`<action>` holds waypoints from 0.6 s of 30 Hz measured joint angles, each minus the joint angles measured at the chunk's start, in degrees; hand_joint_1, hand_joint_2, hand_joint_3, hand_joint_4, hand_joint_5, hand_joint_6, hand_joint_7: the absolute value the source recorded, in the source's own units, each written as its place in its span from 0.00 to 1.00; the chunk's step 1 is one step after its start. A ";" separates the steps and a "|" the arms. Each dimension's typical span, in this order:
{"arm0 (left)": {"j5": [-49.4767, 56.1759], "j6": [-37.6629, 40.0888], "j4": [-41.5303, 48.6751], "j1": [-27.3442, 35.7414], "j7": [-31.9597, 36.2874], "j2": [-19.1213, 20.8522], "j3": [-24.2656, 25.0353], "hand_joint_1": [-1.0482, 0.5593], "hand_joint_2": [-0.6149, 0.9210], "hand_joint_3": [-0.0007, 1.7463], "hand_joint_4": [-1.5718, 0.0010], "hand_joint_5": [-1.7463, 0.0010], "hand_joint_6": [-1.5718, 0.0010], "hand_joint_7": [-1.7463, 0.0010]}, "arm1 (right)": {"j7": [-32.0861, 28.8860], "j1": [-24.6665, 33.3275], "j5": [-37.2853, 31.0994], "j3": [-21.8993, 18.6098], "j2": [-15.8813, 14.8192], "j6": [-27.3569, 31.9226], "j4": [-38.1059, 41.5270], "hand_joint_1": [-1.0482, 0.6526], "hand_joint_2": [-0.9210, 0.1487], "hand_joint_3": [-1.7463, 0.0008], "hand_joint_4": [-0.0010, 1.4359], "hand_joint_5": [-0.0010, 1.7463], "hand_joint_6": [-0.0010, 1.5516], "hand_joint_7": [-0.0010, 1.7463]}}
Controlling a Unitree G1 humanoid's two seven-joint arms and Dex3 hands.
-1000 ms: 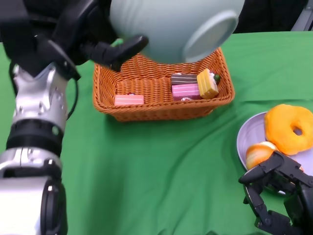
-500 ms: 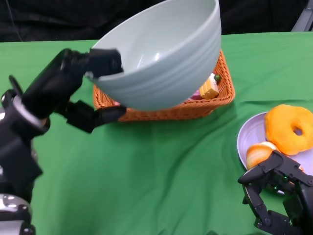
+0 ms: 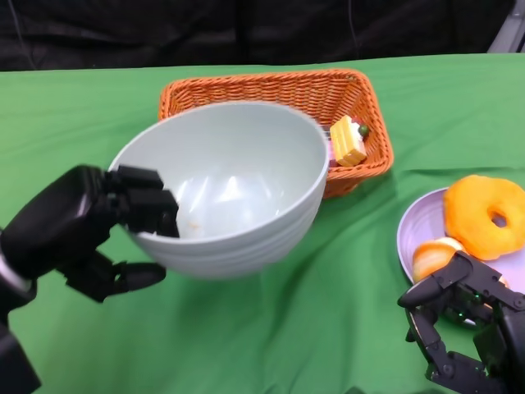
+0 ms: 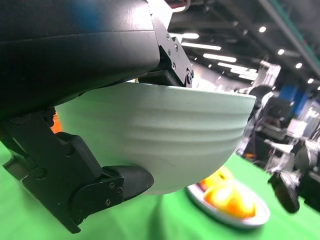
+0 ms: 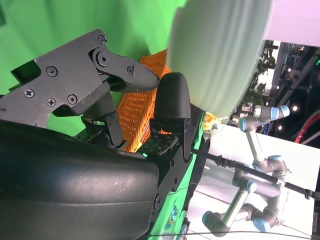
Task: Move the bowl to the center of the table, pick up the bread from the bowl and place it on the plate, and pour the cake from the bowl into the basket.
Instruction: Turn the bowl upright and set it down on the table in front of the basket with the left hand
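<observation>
Table covered by green cloth [image 3: 271, 312], creased. Black backdrop [image 3: 246, 29] behind its far edge. Ceiling strip lights [image 4: 220, 57] lit overhead. Grey-and-blue robot arm [image 5: 255, 150] stands beyond the table.

A creased green cloth [image 3: 271, 328] covers the table. Behind its far edge hangs a dark black backdrop [image 3: 246, 29]. In the right wrist view, a grey jointed robot arm with blue caps [image 5: 252, 150] stands beyond the table.
</observation>
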 measured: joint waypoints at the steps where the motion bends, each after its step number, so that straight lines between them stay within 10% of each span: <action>1: 1.38 -0.14 -0.68 0.73 1.53 0.30 0.27 0.61 0.73 0.61 0.44 0.03 0.48 0.16 | 0.01 0.00 0.07 -0.01 0.00 0.09 -0.01 0.53 0.29 0.49 0.49 0.92 0.42 0.79; 9: 14.25 -0.96 -2.92 3.51 14.56 1.75 1.09 0.59 0.75 0.58 0.44 0.01 0.50 0.13 | 0.17 0.00 0.23 -0.14 0.00 0.28 -0.01 0.53 0.29 0.49 0.49 0.92 0.42 0.78; 12: 20.98 -1.02 -3.01 4.24 18.45 2.95 0.71 0.61 0.84 0.27 0.48 0.00 0.47 0.20 | 0.29 0.04 0.53 -0.22 -0.01 0.56 -0.18 0.54 0.28 0.49 0.48 0.92 0.42 0.78; 18: 40.28 5.16 -5.00 6.79 35.68 4.63 -3.06 0.66 0.85 0.25 0.50 0.00 0.52 0.15 | 0.99 0.07 2.42 -0.39 -0.03 1.55 -0.55 0.55 0.29 0.46 0.47 0.93 0.41 0.79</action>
